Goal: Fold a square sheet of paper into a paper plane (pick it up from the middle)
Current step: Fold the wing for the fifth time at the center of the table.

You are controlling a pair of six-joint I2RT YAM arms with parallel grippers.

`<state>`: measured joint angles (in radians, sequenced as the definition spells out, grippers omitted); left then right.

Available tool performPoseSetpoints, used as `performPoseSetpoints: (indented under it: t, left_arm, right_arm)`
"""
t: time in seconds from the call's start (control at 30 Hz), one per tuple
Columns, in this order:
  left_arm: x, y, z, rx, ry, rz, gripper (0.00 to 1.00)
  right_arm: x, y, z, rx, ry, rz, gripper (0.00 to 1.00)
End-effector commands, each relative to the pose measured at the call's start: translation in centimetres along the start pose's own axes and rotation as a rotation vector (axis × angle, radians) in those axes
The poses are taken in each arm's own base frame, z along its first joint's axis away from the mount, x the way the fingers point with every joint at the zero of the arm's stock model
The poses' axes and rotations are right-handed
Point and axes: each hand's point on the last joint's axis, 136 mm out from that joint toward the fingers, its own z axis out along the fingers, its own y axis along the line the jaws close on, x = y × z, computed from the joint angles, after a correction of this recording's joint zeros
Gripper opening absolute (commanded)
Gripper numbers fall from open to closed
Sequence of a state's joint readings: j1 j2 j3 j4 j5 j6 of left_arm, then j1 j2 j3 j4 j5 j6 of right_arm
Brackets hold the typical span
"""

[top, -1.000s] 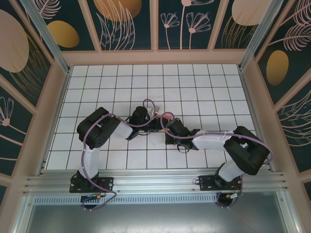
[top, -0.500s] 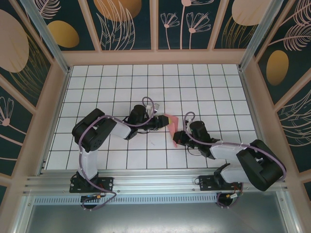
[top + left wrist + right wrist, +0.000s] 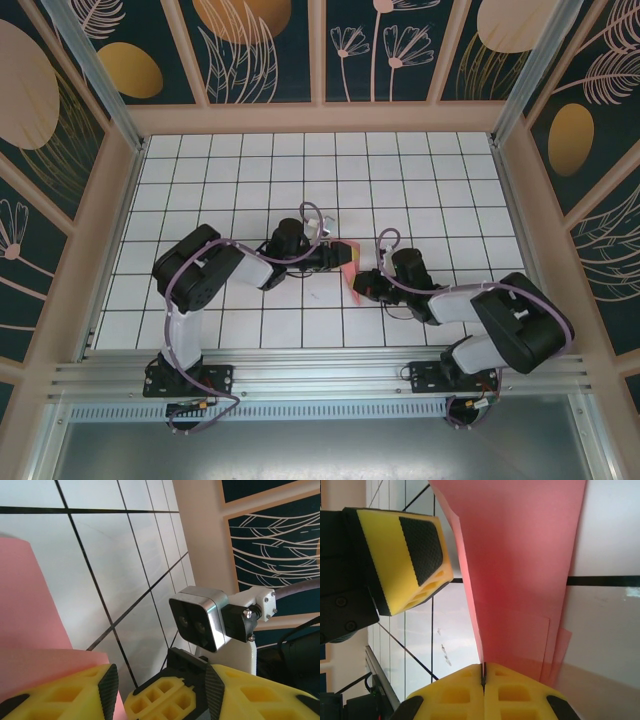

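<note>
Pink square sheet of paper (image 3: 520,555), creased into layers, pinched at one end by the right gripper (image 3: 482,672).
Its long axis runs straight out from the right gripper's clenched fingertips. The left gripper (image 3: 336,256) waits opposite that gripper, released, one pad (image 3: 420,542) facing the sheet's flat side, just beside it and apart, so closing there looks like the natural next grip.

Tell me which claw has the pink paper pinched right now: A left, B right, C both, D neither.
B: the right claw is shut tight on the pink paper, while the left claw stands with its jaws wide apart.
</note>
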<state>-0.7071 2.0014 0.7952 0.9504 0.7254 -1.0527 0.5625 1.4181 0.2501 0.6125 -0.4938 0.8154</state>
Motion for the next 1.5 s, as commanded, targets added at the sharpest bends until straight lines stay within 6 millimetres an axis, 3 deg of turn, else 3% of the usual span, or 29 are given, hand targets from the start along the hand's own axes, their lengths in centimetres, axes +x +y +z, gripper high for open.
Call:
performPoseSetpoints:
  t: [0.0,0.2,0.47,0.57,0.6,0.77,1.0,1.2,1.47]
  left_arm:
    - [0.1,0.3,0.7,0.018,0.01,0.005,0.51]
    - [0.4,2.2,1.2,-0.016,0.011,-0.024,0.5]
    - [1.6,7.5,0.9,-0.206,0.004,-0.125,0.47]
    - [1.7,8.6,0.7,-0.262,0.005,-0.129,0.46]
    - [1.7,8.8,0.7,-0.277,0.007,-0.128,0.46]
    - [1.7,9.3,0.8,-0.294,0.013,-0.131,0.45]
    - [1.7,9.3,0.9,-0.297,0.022,-0.124,0.45]
    - [1.7,9.2,1.0,-0.295,0.025,-0.121,0.45]
    - [1.6,9.0,1.1,-0.291,0.031,-0.117,0.45]
  right_arm:
    - [-0.1,0.4,0.2,-0.04,0.003,0.002,0.0]
    - [0.3,-0.3,0.7,-0.034,0.027,0.027,0.0]
    - [-0.1,-0.6,0.4,0.025,0.015,0.016,0.0]
    - [-0.6,-0.6,0.0,0.069,0.001,-0.008,0.05]
    - [-0.7,-0.6,-0.1,0.089,-0.007,-0.015,0.12]
    - [-0.9,-1.1,-0.9,0.169,-0.022,-0.045,0.3]
    - [-1.6,-1.2,-1.7,0.245,-0.055,-0.093,0.45]
    - [-1.1,-2.4,-1.6,0.301,-0.023,-0.088,0.47]
    - [-0.7,-2.4,-0.7,0.283,0.009,-0.078,0.46]
